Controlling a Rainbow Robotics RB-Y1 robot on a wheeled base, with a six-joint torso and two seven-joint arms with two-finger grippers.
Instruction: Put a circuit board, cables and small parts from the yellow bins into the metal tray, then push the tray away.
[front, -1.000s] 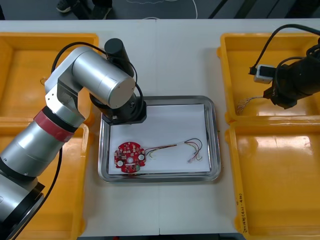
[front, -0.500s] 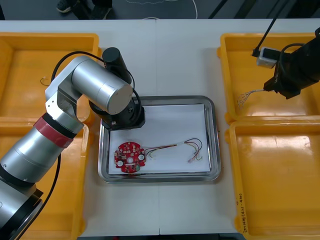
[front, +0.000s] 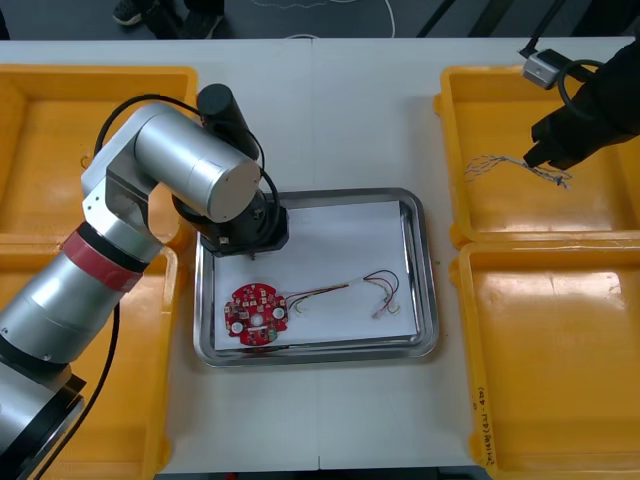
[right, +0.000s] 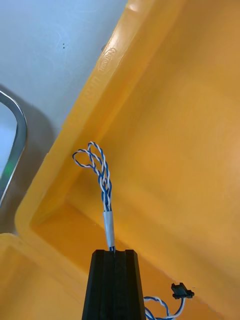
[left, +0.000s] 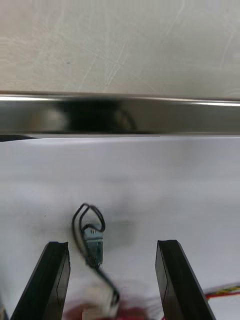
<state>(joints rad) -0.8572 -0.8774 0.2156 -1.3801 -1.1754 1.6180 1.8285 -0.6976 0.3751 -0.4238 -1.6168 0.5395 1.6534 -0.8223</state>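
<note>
Looking down from the front view, the left arm (front: 190, 170) reaches over the far left corner of the metal tray (front: 427, 270), its wrist covering that corner. A round red circuit board (front: 256, 313) lies on the tray's white inside near the left rim, with a red and yellow cable (front: 350, 290) stretched just beside it toward the right. The right gripper (front: 533, 157) hangs above the far right yellow bin (front: 452, 130), a twisted blue and white cable (front: 490, 165) trailing from it. From the right wrist view, its fingers are pressed together on that cable, whose looped end sticks out past them over the bin's corner; a small black connector (right: 181, 289) dangles beside them. From the left wrist view, the left gripper (left: 112, 245) sits over the white inside, fingers standing wide apart, with a black cable (left: 92, 232) lying between them, nearer one finger.
</note>
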